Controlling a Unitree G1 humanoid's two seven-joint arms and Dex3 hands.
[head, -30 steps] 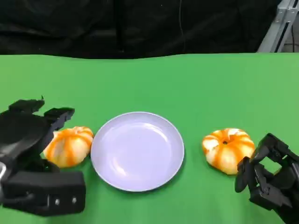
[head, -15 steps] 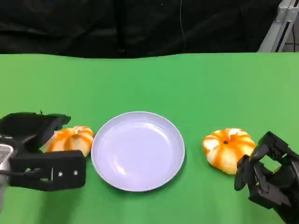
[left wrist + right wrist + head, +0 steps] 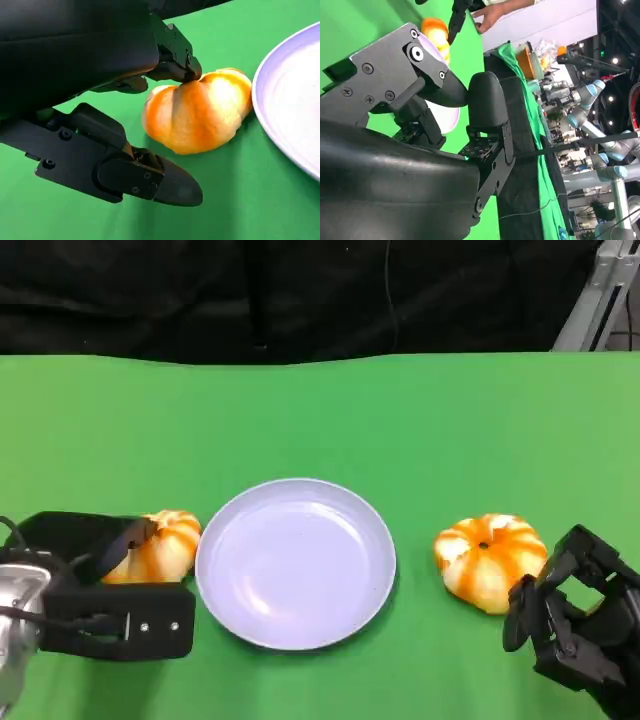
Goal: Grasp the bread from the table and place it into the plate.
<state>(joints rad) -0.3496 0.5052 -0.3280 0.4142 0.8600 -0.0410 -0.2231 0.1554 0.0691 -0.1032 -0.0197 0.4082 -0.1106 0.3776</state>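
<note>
Fingers of the left hand [image 3: 95, 585] bracket the orange-and-cream pumpkin-shaped bread roll on the left [image 3: 155, 546], one fingertip touching its top while the thumb lies low on the near side, apart from it; judged as a grasp being set, not closed, the roll resting on the green table [image 3: 320, 410]. The round pale lavender plate [image 3: 295, 562] sits just right of this roll, bare, so the carry should be short and unobstructed. A second, similar bread roll [image 3: 490, 560] lies right of the plate, beside the right hand [image 3: 570, 625], whose fingers are curled in, holding nothing. A person's hand [image 3: 487, 17] shows beyond the table.
</note>
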